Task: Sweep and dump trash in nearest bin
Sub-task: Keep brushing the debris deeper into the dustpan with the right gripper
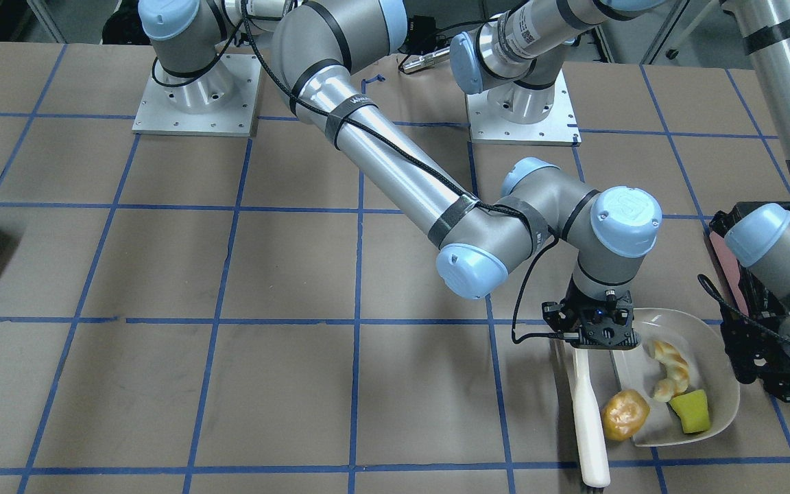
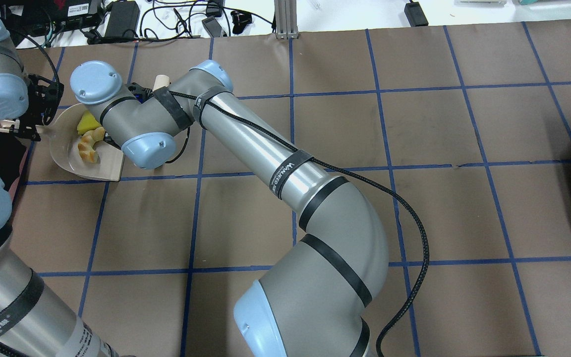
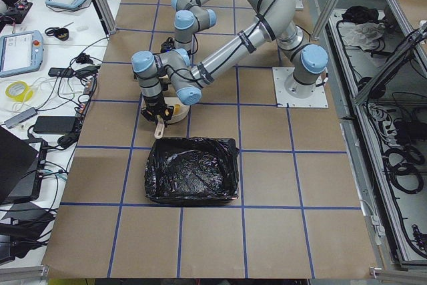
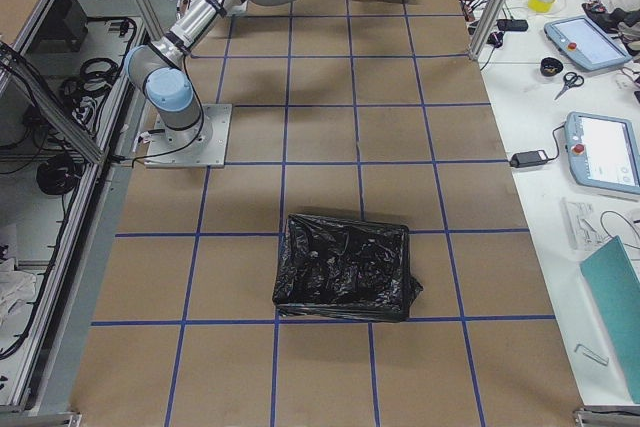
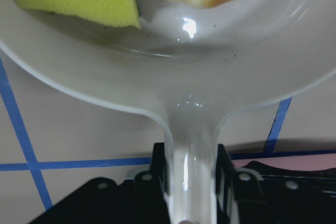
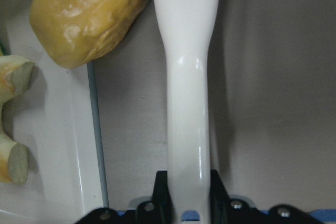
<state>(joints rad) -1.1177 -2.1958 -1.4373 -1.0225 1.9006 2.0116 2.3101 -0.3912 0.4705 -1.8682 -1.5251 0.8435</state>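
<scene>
- While the front-facing view lays out the scene, only my wrist cameras show my grips. My right hand (image 6: 188,184) is closed narrow on the long white plastic brush (image 6: 186,77), with a finger pressed to each side of its handle.
- My left hand (image 5: 191,163) is clamped the same way on the stem of the off-white plastic dustpan (image 5: 220,77).
- From the front, the brush lies along the brown paper-covered table (image 1: 230,274), just beside the pan's open lip.
- The golden-brown potato-like lump (image 1: 625,414) sits on that lip, tight against the brush handle.
- The curved tan-white croissant piece (image 1: 671,374) and the yellow sponge wedge with a green edge (image 1: 691,410) lie inside the pan, close together.
- Overhead, my right forearm covers the lump and most of the brush. Only the croissant piece and the sponge wedge show there.
- The left side view alone shows the whole large bin lined with a crinkly black plastic bag (image 3: 192,179). It stands on the table near the pan's handle end.
- Its pink side shows from the front, behind my left arm, at the left edge of the overhead view, and as a strip under my left wrist camera.
</scene>
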